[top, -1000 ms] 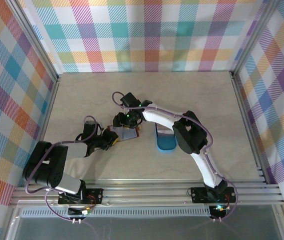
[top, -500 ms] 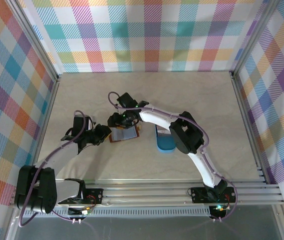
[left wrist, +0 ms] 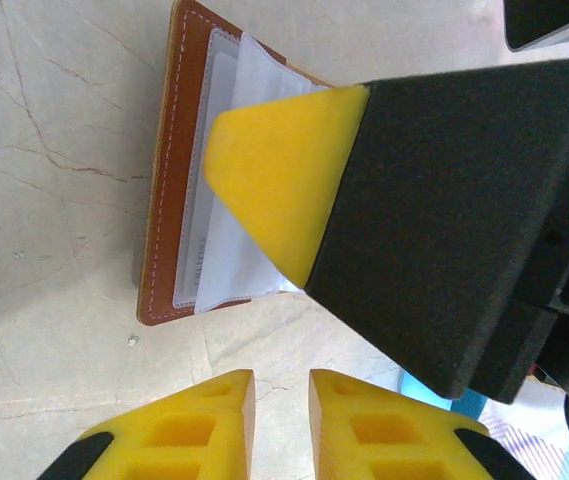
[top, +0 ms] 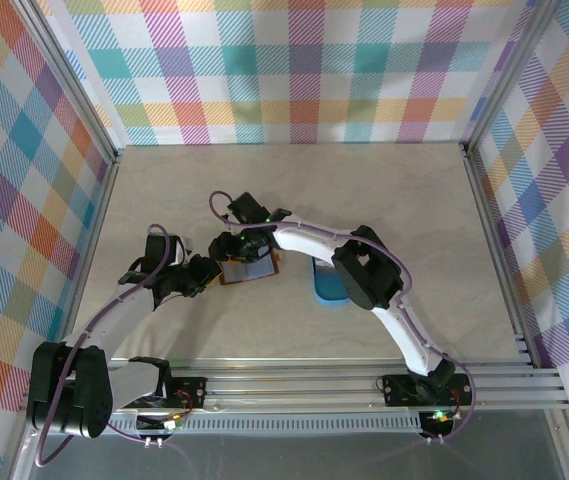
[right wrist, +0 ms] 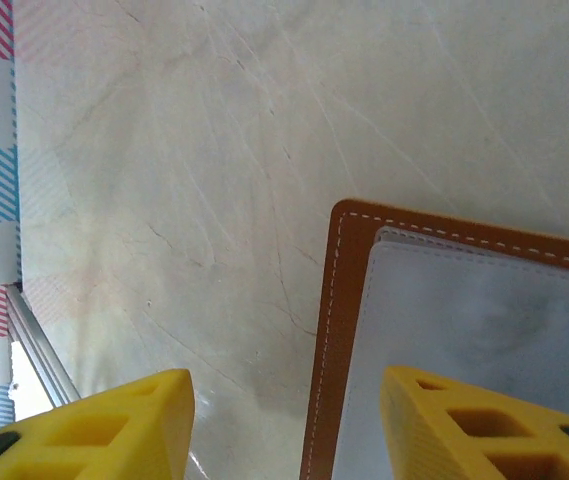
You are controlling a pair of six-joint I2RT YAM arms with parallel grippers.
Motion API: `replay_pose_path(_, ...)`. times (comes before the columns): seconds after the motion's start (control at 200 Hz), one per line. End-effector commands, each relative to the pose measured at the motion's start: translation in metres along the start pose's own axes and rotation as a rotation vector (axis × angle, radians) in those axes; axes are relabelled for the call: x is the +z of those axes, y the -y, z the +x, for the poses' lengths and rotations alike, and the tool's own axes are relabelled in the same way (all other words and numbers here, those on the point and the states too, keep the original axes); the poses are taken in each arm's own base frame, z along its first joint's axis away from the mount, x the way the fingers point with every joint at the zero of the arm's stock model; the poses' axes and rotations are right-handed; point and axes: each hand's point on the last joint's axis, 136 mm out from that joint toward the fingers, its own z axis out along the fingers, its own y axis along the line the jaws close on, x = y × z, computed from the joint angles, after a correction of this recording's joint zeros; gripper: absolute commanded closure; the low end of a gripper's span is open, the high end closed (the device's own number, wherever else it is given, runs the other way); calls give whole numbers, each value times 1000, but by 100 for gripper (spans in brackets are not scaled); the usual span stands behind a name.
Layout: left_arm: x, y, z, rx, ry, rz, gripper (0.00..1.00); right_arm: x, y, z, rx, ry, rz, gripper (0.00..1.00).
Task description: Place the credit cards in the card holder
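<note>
Top external. M: Where is the card holder (top: 251, 271)?
R: It lies opened flat on the table (top: 414, 200), left of centre in the frame. A brown leather rim shows around a pale inner face. The blue tray (top: 326, 289) sits just to its right, not touching it.
M: Arms?
R: Both reach to the holder. The left gripper (top: 207, 276) is at its left edge. The right gripper (top: 231, 248) is at its upper left corner.
M: Left wrist view, fingers?
R: The left gripper's two yellow fingers (left wrist: 194, 430) show at the bottom edge of the frame. They stand a narrow slit apart with nothing between them, over bare table just below the holder.
M: Any card?
R: None seen on the holder. A loose plastic sleeve, whitish, lies slanted on the holder's inner face, over a clear pocket. A yellow fingertip (left wrist: 279, 170) of the right gripper sits above it, mid-frame. Cannot tell whether it presses on the sleeve or is just clear of it.
M: Right wrist view?
R: The right gripper's fingers (right wrist: 94, 425) are well apart and clamped on nothing. The one at lower left is over bare table. The one at lower right is over the holder's grey face. The holder's stitched corner lies between them, right of centre.
</note>
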Motion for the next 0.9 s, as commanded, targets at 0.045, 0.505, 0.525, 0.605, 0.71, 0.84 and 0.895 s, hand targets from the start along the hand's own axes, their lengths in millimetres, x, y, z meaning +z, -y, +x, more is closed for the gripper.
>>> replay_pose_path(0.045,-9,10,-11,57,38,14,78,-60,-26,-28,-80,151,-85,47)
replay_pose_path(0.505,-37,116,-23,532,112,93,58,-245,45,-22,-580,488,200,42)
replay_pose_path(0.525,-39,122,-21,570,104,91,58,-252,49,-18,-600,489,209,41)
replay_pose_path(0.605,-47,153,-8,747,71,166,58,-272,69,-4,-736,486,308,40)
replay_pose_path(0.71,-53,179,13,972,41,285,57,-276,88,30,-967,361,435,37)
replay_pose_path(0.84,-50,183,37,1255,24,347,46,-280,112,59,-1049,255,535,37)
replay_pose_path(0.895,-47,185,43,1325,21,376,41,-280,113,67,-1069,230,532,37)
